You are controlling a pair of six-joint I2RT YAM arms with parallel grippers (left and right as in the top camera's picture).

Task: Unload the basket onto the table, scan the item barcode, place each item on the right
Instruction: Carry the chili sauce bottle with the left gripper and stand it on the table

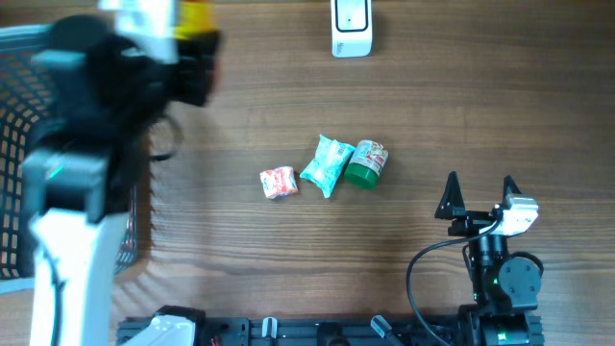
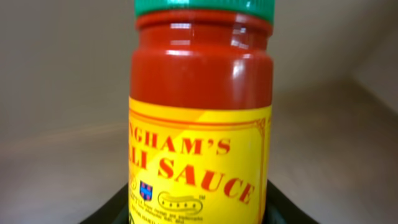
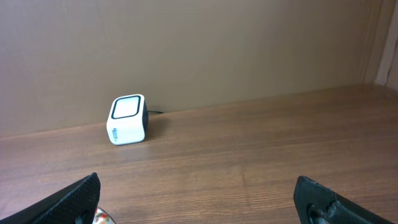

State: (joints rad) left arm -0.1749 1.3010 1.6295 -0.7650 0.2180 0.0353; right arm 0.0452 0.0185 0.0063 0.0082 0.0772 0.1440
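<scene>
A chilli sauce bottle with a red body, green cap and yellow label fills the left wrist view, upright between the dark fingers of my left gripper, which is shut on it. No barcode shows on the label's visible face. In the overhead view the left gripper is blurred at the top left, with the bottle's yellow label showing. The white barcode scanner stands at the far edge and appears also in the right wrist view as the scanner. My right gripper rests open at the near right, holding nothing.
Three items lie mid-table: a red-and-white packet, a teal packet and a green-lidded jar. A dark mesh basket stands at the left edge, partly under the left arm. A wall rises behind the scanner.
</scene>
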